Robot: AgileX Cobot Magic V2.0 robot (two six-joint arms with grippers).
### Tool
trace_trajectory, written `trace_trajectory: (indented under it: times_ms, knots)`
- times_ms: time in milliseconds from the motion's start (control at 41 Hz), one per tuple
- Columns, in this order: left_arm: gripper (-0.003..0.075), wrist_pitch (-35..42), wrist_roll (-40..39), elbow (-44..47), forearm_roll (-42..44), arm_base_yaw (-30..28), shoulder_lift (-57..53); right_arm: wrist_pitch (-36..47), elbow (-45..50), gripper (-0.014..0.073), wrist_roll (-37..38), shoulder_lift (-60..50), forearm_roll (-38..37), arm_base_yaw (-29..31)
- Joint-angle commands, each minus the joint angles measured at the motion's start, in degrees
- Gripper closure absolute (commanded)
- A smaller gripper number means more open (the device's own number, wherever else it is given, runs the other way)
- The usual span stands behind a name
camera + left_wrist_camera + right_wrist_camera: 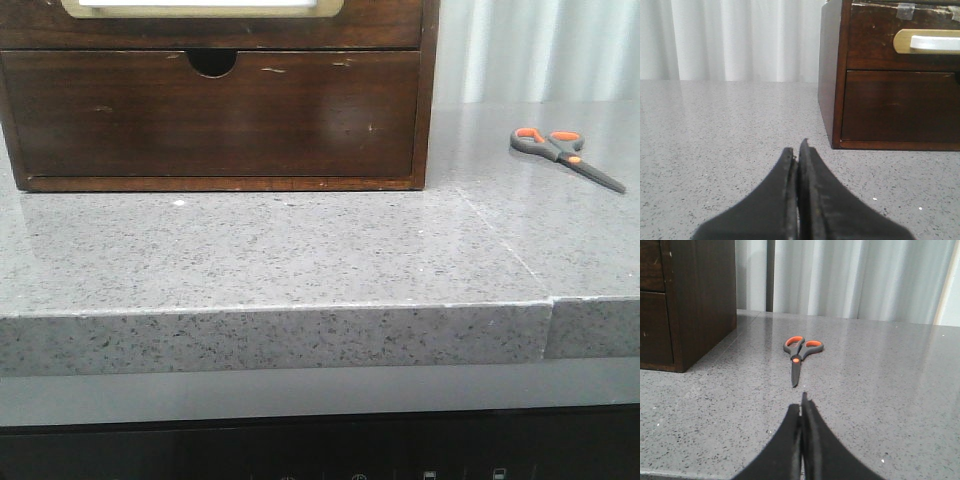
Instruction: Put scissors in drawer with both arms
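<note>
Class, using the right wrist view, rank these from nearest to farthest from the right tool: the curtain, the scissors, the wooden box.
1. The scissors, lying flat on the counter straight ahead of the shut right tool, blade tips pointing towards it.
2. The wooden box, off to one side, its near corner slightly beyond the scissors' blades.
3. The curtain, hanging behind the counter's far edge.

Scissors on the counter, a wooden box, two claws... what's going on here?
Nothing is being handled yet. The scissors lie closed on the grey stone counter, to the right of the wooden box. The drawer at the box's base is shut. The left gripper and right gripper are both closed and empty, the right one pointing at the scissors from a short way off.
</note>
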State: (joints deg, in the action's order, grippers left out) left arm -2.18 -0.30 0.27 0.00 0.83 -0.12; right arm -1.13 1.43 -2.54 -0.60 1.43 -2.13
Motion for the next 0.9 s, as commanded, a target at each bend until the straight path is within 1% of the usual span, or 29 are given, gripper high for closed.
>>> trace_trajectory:
  times_ms: [0, 659, 878]
  knots:
    - [0.0741, 4.8, -0.4, 1.5, -0.5, 0.3, -1.0, 4.8, 0.1, 0.071, -0.3, -0.9, -0.4, 0.4]
    - [0.0741, 4.8, -0.4, 1.5, -0.5, 0.3, -1.0, 4.8, 0.1, 0.071, -0.3, -0.9, -0.4, 0.4]
    - [0.0741, 6.3, -0.4, 1.1, -0.5, 0.3, -1.0, 7.2, -0.3, 0.071, -0.3, -0.9, -0.3, 0.4]
